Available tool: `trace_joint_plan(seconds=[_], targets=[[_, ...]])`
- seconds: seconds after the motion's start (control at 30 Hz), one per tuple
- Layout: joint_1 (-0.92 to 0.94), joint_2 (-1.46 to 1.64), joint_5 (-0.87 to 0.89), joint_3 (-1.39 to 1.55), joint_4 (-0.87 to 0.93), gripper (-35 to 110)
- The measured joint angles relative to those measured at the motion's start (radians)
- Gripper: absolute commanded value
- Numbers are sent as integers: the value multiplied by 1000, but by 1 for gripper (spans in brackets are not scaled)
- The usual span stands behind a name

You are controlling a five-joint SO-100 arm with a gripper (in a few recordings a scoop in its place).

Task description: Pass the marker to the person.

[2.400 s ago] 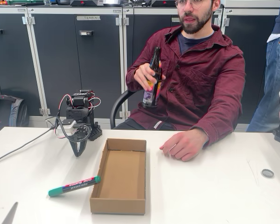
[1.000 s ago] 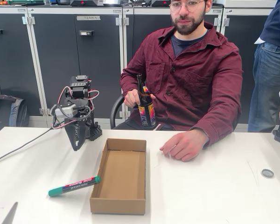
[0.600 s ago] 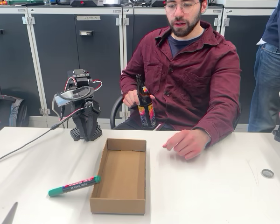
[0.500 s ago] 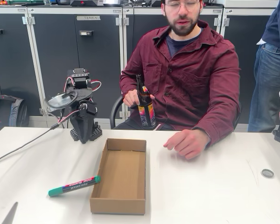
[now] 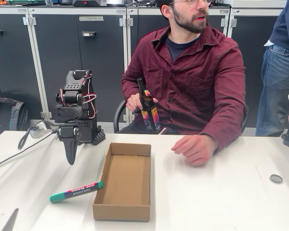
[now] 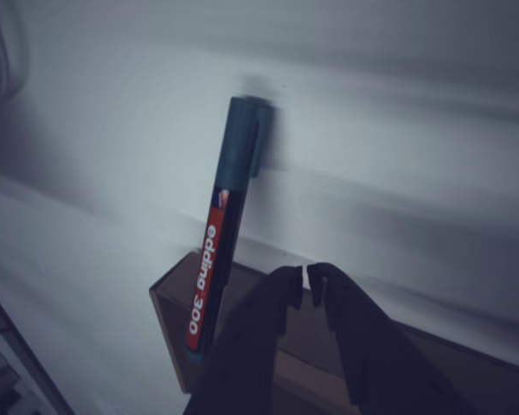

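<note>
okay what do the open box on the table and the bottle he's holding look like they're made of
The box looks like plain brown cardboard: matte, thin walls with folded edges. The bottle seems to be dark glass with a glossy sheen and a colourful printed label; from this distance glass is likely but not certain. The table under them looks smooth and white.

The fixed view is bright and evenly lit, with soft, faint shadows on the white table [image 5: 221,202] and a mild sheen on the dark grey cabinet doors [image 5: 53,62] behind the black two-finger pincer [image 5: 70,156]. The wrist view is dim, bluish and motion-smeared; beyond the pincer [image 6: 304,290] the thick teal-green marker with its label band [image 6: 221,233] stays readable.
</note>
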Motion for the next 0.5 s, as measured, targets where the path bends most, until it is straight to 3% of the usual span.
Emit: trace_joint_plan(seconds=[0.5], targets=[[-11, -150, 3, -123, -14, 21]])
